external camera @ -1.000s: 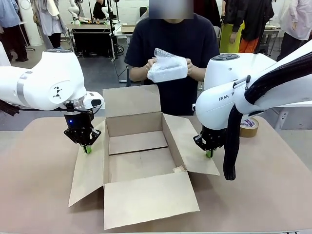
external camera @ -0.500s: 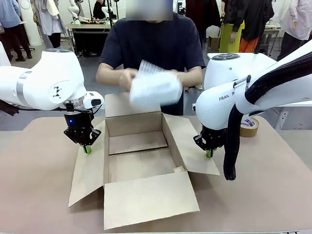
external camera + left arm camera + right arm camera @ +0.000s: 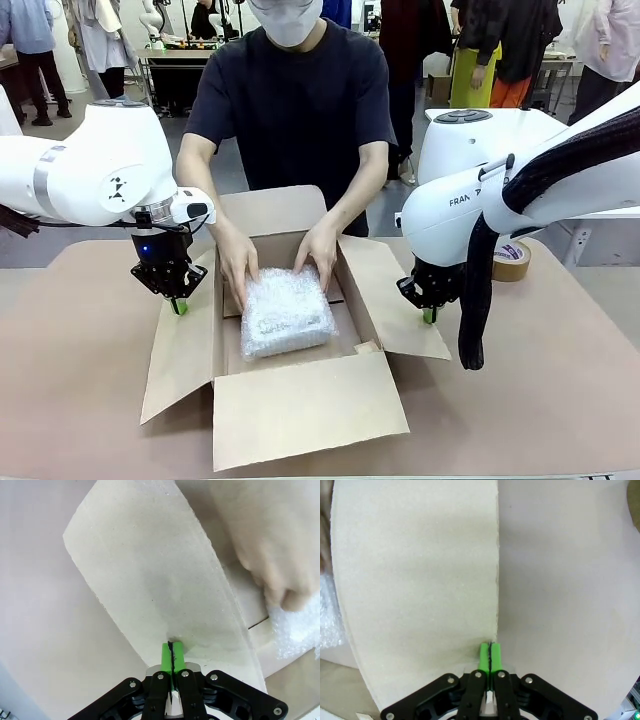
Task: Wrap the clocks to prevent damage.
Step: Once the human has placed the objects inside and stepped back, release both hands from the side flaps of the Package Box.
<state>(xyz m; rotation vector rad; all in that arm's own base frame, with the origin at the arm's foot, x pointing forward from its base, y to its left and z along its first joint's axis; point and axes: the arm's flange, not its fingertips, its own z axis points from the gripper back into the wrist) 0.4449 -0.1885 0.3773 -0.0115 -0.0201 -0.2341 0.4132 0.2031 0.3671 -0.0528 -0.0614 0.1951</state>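
— Any writing you could read?
— On my right arm the lettering (image 3: pixel 462 201) read "FRAN", and the arm's curve hid the rest. The tape roll (image 3: pixel 512 260) on the table (image 3: pixel 70 380) carried print too small to make out.
— And your pincers?
— My left pincer (image 3: pixel 172 652) had its green pads pressed together, tips down at the outer edge of the left flap (image 3: pixel 180 350). My right pincer (image 3: pixel 490 654) was likewise closed, at the edge of the right flap (image 3: pixel 385 300).
— Where was the clock?
— Inside a bubble-wrapped bundle (image 3: pixel 286 312), flat on the floor of the open box (image 3: pixel 300 405). It looked nearly square, so I could tell neither a long axis nor which way the face pointed. The person's hands (image 3: pixel 238 268) rested on its far edge.
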